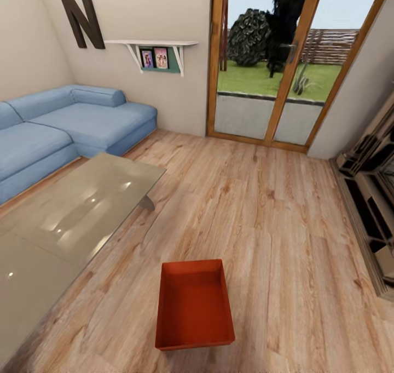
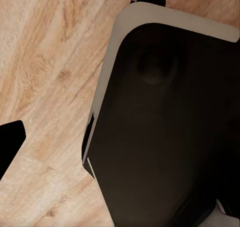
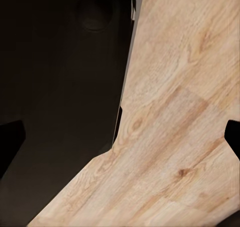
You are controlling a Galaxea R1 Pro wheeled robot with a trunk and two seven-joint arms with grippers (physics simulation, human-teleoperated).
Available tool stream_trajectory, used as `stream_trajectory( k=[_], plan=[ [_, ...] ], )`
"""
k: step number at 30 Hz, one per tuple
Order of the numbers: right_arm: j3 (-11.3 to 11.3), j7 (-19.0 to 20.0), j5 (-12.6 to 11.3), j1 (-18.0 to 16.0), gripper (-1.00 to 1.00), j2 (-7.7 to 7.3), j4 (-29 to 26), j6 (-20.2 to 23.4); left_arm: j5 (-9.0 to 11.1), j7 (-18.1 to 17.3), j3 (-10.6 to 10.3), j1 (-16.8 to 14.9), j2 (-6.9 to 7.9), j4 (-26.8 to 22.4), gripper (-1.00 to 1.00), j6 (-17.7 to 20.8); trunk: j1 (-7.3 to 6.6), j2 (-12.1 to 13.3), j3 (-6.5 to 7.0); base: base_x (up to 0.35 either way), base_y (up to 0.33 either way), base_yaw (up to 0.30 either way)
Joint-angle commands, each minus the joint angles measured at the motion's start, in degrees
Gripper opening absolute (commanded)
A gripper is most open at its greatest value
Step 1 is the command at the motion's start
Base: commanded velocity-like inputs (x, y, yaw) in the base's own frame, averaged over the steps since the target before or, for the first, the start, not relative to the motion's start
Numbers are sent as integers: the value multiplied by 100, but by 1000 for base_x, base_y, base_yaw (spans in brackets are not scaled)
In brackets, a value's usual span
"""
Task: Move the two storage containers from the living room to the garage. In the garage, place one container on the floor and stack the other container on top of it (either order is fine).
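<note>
Container [image 1: 194, 304] on wood floor [image 1: 262, 208], no gripper nr.

From the head we look forward and down over the light wood-plank floor [image 1: 262, 208] toward the wood-framed glass doors [image 1: 273, 66]. Both wrist cameras face down, close to the same planks [image 2: 45, 77] [image 3: 185, 87], beside the robot's dark base [image 2: 165, 127] [image 3: 60, 87].

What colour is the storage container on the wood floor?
Orange-red, inside and out; the storage container shows best in the head view.
</note>
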Motion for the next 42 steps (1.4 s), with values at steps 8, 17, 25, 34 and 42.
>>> stream_trajectory(
  k=[8,17,25,34,42],
  plan=[
    [36,-26,28,-6,100,1,17,-28,17,-15,50,-3,-13,-18,100,-19,0,-2,-76,0,0,0],
    [49,-26,45,-6,100,1,17,-27,10,-16,36,-3,-13,-35,100,-21,0,-2,-157,0,0,0],
    [37,-26,46,-6,100,1,17,-29,10,-16,27,-3,-14,-32,100,-21,0,-2,-229,0,0,0],
    [37,-26,36,-6,100,1,17,-29,10,-16,33,-3,-14,-30,100,-20,0,-2,-310,0,0,0],
    [36,-26,29,-6,100,-7,17,-29,10,-16,20,-3,-13,-33,100,-21,0,-2,-383,0,0,0]
  ],
)
